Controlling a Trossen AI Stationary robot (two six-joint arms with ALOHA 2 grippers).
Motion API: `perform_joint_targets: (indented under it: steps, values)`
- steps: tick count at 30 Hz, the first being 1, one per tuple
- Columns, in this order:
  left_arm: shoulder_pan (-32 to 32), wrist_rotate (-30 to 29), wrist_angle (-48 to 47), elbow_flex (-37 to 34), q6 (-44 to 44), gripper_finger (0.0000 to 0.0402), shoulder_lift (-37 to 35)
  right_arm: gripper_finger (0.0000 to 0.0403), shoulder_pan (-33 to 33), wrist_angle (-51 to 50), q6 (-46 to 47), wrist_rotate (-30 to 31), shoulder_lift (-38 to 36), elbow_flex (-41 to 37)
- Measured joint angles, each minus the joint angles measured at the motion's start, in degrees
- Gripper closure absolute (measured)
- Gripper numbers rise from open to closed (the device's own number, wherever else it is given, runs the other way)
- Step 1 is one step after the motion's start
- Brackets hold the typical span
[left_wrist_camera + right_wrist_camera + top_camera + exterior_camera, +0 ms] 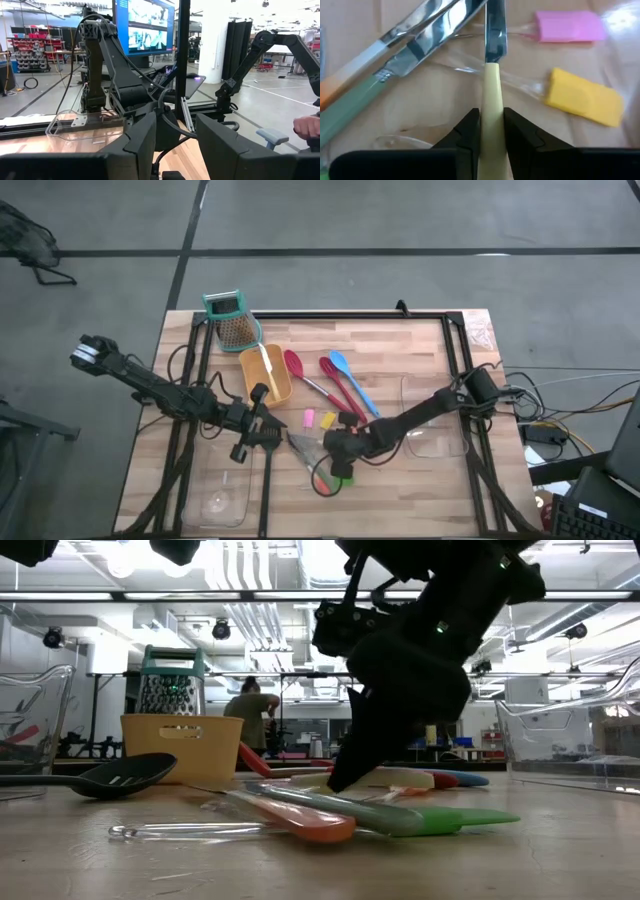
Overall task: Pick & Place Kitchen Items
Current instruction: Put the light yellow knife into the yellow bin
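Observation:
My right gripper (325, 452) points down at the table's front middle and is shut on a cream-handled knife (493, 75) in a heap of metal-bladed tools with green (345, 112) and orange handles. Pink (568, 26) and yellow (584, 96) clear-handled tools lie beside it. My left gripper (260, 442) is open and empty, just left of the heap. Red spoons (300, 375) and a blue spoon (350, 385) lie farther back. A black slotted spoon (110, 775) lies on the table. My right gripper pinches the knife's cream handle (493, 107) between its two fingers (469, 131), which come from above and lie along the knife. The metal blade (495, 30) sticks out past the fingertips and crosses the other tools' blades. Whether the knife is lifted, I cannot tell.
A yellow tray (265, 375) and a teal-topped grater (230, 315) stand at the back left. One clear tray (225, 495) sits at the front left, another (435, 425) at the right under my right arm. A person's hand (307, 125) shows beyond the table.

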Motion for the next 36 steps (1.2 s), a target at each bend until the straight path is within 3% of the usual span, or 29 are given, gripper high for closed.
perform_joint_targets:
  steps: [14,23,31,36]
  values:
    - [0.01,-0.02,-0.07,0.0,0.04,0.0254,0.0,0.0336,0.07,-12.52,0.45,12.29,-4.97,4.49]
    - [0.05,-1.21,-0.52,0.0,0.09,0.0254,0.0,0.0335,0.09,-12.85,0.44,27.79,-11.79,4.61]
    - [0.03,-9.3,-2.21,0.0,-0.34,0.0254,0.09,0.0336,1.68,-12.61,-0.12,41.54,-16.11,4.61]
    - [0.06,-17.64,-2.75,0.0,-2.98,0.0254,0.62,0.0334,3.34,-7.29,-5.56,45.97,-17.05,4.72]
